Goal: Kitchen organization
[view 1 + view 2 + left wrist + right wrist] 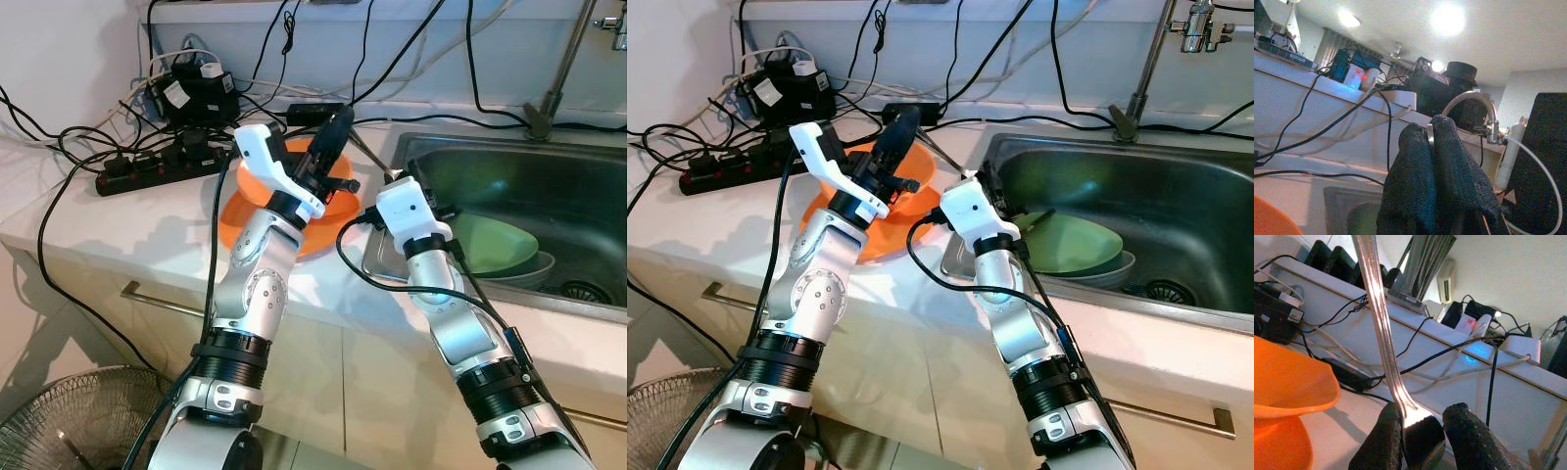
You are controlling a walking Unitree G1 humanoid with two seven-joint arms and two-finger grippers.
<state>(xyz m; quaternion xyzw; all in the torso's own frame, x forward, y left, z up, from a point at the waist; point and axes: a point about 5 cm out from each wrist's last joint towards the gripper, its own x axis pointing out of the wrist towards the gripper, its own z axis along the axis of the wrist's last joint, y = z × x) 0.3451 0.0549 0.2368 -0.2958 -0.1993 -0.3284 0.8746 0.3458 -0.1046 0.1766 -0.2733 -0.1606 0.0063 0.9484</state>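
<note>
In the left eye view my left claw (331, 137) hangs over the orange bowl (245, 211) at centre frame, on the desk (127, 220) beside the sink (588, 206), where green plates (500, 245) lie stacked at right. My right claw (404, 178) sits at the sink's near corner. In the left wrist view my fingers (1415, 181) press together on something thin and metal, pointing up. In the right wrist view my right claw grips a metal utensil (1378, 318) by its end; the handle slants to upper left, perhaps bound for the orange bowl at lower left.
</note>
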